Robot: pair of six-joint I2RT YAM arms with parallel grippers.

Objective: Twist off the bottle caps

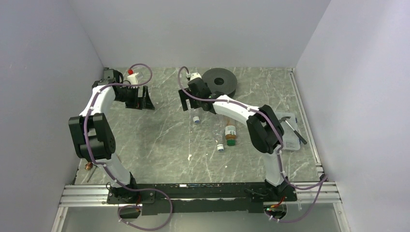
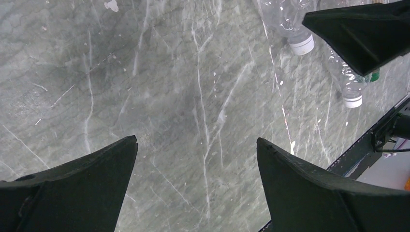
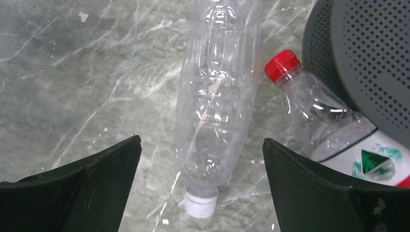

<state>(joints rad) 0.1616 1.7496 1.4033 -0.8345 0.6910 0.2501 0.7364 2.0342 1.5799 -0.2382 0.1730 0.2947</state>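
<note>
The room is a small box with pale walls (image 1: 193,29) on three sides. The floor of the box is a grey-green stone table (image 1: 159,145) with thin white lines all over it. A silver rail (image 1: 193,191) runs along the near edge, and the two arms are fixed there.

The left arm (image 1: 92,130) reaches to the far left corner. The left pincer (image 2: 196,140) has its fingers wide apart, with only bare table under it. The right arm (image 1: 246,116) reaches to the far middle. The right pincer (image 3: 201,139) also has its fingers wide apart and holds nothing.

A round dark disc (image 1: 220,82) with tiny holes on top sits at the back of the table. A see-through tray (image 1: 290,141) with a dark tool (image 1: 296,131) lies by the right wall.

All the bottles lie on their sides near the middle of the table. One plain clear bottle (image 3: 215,96) lies right under the right pincer, between its fingers but not touching them. The red-label bottle (image 3: 319,116) lies just beside it, against the disc. The brown bottle (image 1: 230,131) lies nearer the rail, under the right arm. The other clear bottle (image 2: 345,79) lies next to the brown one.

Every cap is on: two white, one red, one green.
</note>
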